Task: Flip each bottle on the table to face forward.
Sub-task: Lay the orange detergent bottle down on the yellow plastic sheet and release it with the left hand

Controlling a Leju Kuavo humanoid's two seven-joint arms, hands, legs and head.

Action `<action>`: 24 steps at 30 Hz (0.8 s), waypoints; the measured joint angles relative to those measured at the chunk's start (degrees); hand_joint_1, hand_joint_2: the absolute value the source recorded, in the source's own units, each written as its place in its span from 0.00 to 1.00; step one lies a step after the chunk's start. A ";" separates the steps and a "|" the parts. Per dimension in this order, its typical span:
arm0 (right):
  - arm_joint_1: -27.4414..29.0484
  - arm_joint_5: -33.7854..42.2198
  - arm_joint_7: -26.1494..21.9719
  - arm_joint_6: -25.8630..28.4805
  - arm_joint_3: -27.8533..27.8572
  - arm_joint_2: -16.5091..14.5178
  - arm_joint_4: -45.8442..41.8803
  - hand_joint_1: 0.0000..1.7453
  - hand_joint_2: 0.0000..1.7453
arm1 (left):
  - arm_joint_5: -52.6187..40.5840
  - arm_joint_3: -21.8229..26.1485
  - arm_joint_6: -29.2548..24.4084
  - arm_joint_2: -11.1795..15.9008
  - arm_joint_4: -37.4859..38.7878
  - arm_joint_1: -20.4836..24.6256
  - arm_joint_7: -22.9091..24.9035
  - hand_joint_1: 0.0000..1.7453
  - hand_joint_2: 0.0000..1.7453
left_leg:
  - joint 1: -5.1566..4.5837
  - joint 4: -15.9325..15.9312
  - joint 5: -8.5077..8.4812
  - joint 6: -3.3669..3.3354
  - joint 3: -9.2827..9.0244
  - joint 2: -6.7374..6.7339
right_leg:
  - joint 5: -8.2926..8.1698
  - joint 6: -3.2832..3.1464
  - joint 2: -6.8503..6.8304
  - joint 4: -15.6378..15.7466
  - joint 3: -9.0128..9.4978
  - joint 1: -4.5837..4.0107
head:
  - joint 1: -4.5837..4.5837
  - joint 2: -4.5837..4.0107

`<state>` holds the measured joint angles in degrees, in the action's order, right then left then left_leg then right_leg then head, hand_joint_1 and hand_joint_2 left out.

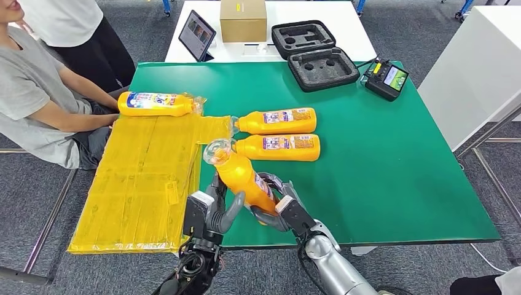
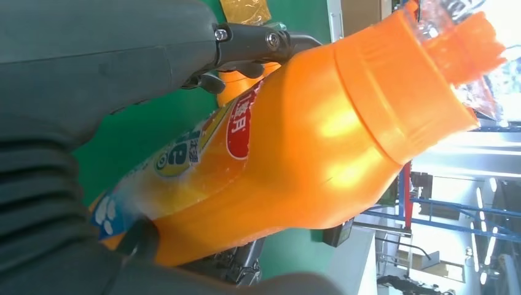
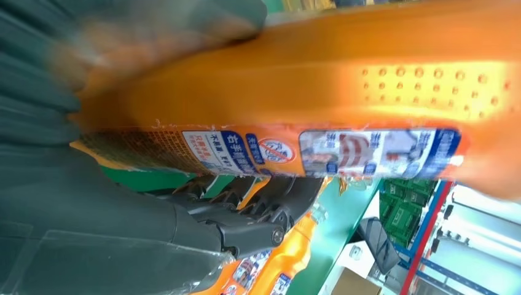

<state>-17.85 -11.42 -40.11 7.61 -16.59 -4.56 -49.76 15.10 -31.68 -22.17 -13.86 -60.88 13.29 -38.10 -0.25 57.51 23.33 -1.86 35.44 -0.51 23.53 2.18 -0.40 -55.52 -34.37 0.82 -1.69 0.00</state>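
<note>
An orange bottle (image 1: pixel 241 175) is lifted off the green table (image 1: pixel 399 160) near its front edge, tilted with its clear-wrapped cap pointing up and away. My left hand (image 1: pixel 215 209) grips its lower body from the left, and my right hand (image 1: pixel 279 206) grips it from the right. In the left wrist view the bottle (image 2: pixel 295 147) shows part of a coloured label under my thumb. The right wrist view shows the bottle (image 3: pixel 344 110) with a printed label strip. Two more orange bottles (image 1: pixel 278 121) (image 1: pixel 279 147) lie side by side on the table. Another bottle (image 1: pixel 156 104) lies by the yellow sheet.
A yellow taped sheet (image 1: pixel 141 184) covers the table's left side. A person (image 1: pixel 37 92) sits at the left with a hand near the far bottle. A black foam case (image 1: pixel 313 52), a handheld controller (image 1: pixel 386 78), a tablet (image 1: pixel 196 35) and a cardboard box (image 1: pixel 243 19) stand at the back.
</note>
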 joint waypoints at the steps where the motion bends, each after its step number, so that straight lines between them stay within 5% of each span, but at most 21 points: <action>1: -0.11 -0.04 0.00 -0.03 -0.13 -0.08 0.14 1.00 1.00 | -0.08 -0.08 -0.09 0.00 0.24 0.18 0.12 0.00 1.00 | 0.00 0.00 0.00 0.00 0.00 0.00 | 0.00 0.00 0.00 0.00 0.00 0.00 | 0.00 0.00; 24: -1.87 -1.57 0.08 -0.79 -3.79 -1.30 1.19 1.00 1.00 | -1.29 -0.68 -3.19 -0.70 10.21 4.36 -0.75 0.00 1.00 | 0.00 0.00 -0.01 0.00 0.01 0.00 | 0.00 0.00 -0.01 0.00 -0.02 0.00 | -0.01 0.00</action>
<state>-19.72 -12.99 -40.03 6.82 -20.39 -5.86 -48.57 13.80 -32.36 -25.37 -14.56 -50.67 17.65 -38.85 -0.25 57.51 23.32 -1.86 35.44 -0.51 23.53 2.18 -0.41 -55.53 -34.40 0.82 -1.70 0.00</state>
